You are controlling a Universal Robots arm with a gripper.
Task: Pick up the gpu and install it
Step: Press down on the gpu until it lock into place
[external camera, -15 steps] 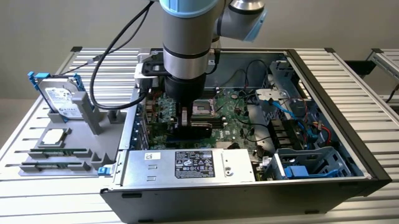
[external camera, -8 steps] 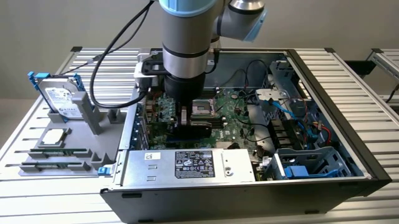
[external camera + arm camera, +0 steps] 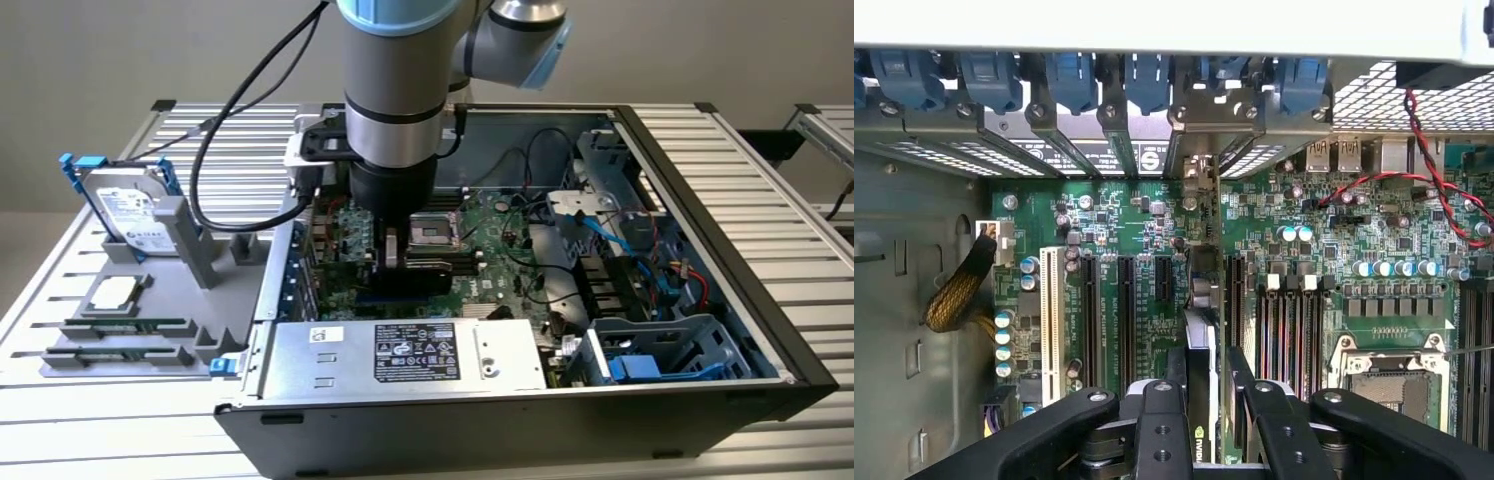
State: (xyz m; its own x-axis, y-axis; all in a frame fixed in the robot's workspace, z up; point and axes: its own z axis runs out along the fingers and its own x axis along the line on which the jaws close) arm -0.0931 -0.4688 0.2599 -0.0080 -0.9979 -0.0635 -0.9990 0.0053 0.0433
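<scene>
The gpu (image 3: 1200, 345) stands on edge between my fingers, its thin side towards the wrist camera and its silver bracket end towards the case's rear slot openings (image 3: 1199, 150). My gripper (image 3: 1206, 432) is shut on it. The card hangs low over the green motherboard (image 3: 1144, 230), between two long black expansion slots (image 3: 1126, 320); whether it touches a slot is hidden. In the exterior view my gripper (image 3: 395, 252) is inside the open computer case (image 3: 721, 240), with the dark gpu (image 3: 407, 278) just beneath it.
A grey holder at the exterior view's left carries a hard drive in a blue frame (image 3: 134, 215), a processor (image 3: 114, 293) and memory sticks (image 3: 127, 328). Inside the case are the power supply (image 3: 400, 355), the processor socket (image 3: 434, 228), a blue drive cage (image 3: 667, 350) and red wires (image 3: 1414, 180).
</scene>
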